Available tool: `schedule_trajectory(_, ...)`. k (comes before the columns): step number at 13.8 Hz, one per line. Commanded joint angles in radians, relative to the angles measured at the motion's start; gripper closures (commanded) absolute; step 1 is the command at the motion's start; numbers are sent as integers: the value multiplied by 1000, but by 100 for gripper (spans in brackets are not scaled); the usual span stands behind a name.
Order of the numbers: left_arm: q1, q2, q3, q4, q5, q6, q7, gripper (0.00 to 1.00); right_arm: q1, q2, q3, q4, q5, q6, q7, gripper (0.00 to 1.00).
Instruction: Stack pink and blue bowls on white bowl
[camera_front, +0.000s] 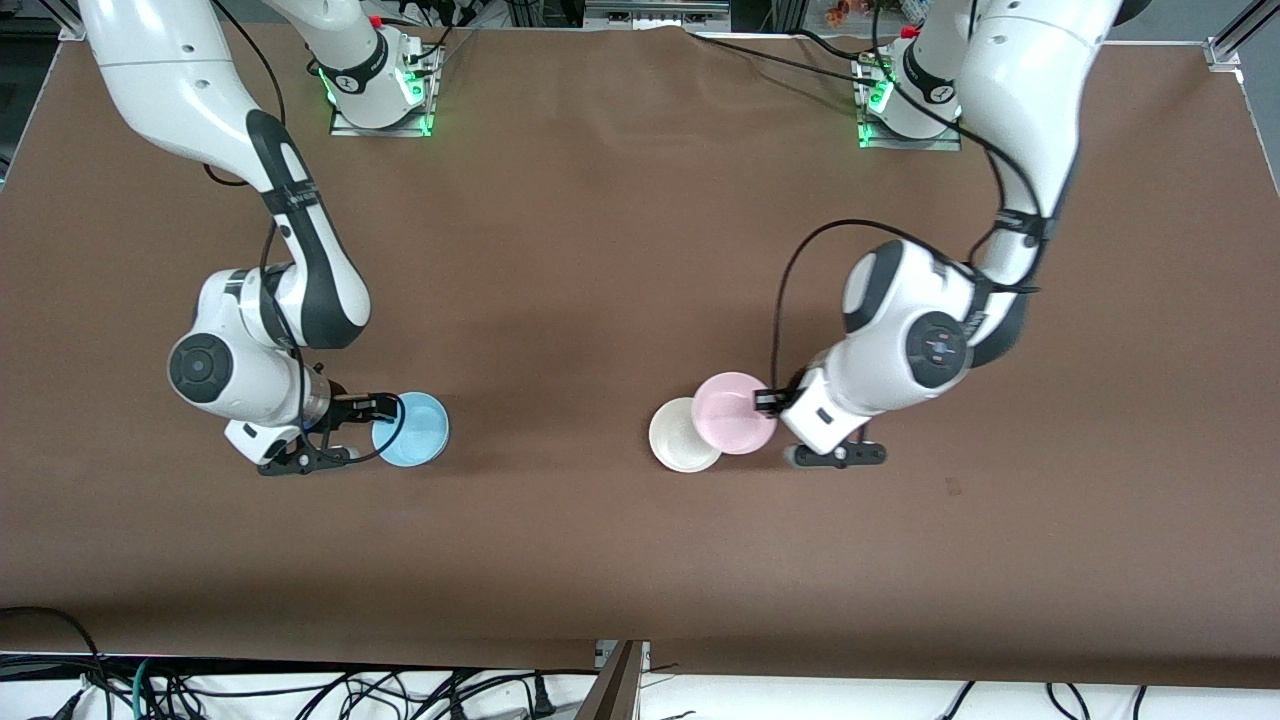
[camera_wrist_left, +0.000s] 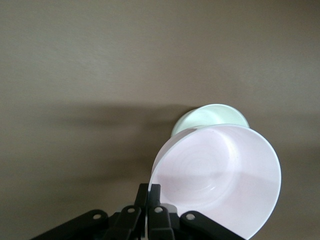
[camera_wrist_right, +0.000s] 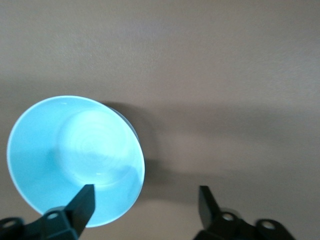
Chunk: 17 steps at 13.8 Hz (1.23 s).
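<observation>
The pale pink bowl (camera_front: 735, 412) hangs tilted from my left gripper (camera_front: 768, 402), which is shut on its rim. It overlaps the edge of the white bowl (camera_front: 682, 435), which sits on the table. In the left wrist view the pink bowl (camera_wrist_left: 220, 180) fills the space beside my left gripper (camera_wrist_left: 149, 192), and the white bowl (camera_wrist_left: 212, 116) shows partly past it. The light blue bowl (camera_front: 412, 428) sits on the table toward the right arm's end. My right gripper (camera_front: 372, 430) is open at its rim. In the right wrist view my right gripper (camera_wrist_right: 146, 194) has one finger over the blue bowl (camera_wrist_right: 75, 155) and the other outside it.
The brown table cloth (camera_front: 600, 300) covers the table. The arm bases (camera_front: 385, 85) stand along its edge farthest from the front camera. Cables lie below the table's front edge (camera_front: 300, 690).
</observation>
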Motion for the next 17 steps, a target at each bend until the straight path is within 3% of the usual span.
schedule_trajectory(1, -49, 73, 13, 80, -22, 40, -68, 100, -2, 13, 1, 11, 16, -1, -1, 33)
schedule_trajectory(6, -72, 124, 4, 95, -19, 98, -49, 100, -8, 34, 3, 16, 37, 3, 8, 56)
schedule_trajectory(8, -72, 128, 4, 97, -16, 101, -49, 100, -5, 34, 3, 21, 39, -1, 9, 74)
schedule_trajectory(10, -72, 131, 5, 97, -11, 100, -47, 100, -2, 34, 3, 27, 39, -6, 21, 99)
schedule_trajectory(12, -67, 128, 5, 91, -8, 98, -33, 100, -4, 31, 8, 34, 39, -10, 33, 100)
schedule_trajectory(17, -61, 127, 5, 83, -5, 92, 7, 100, 12, 43, 11, 229, 132, -226, 134, 100)
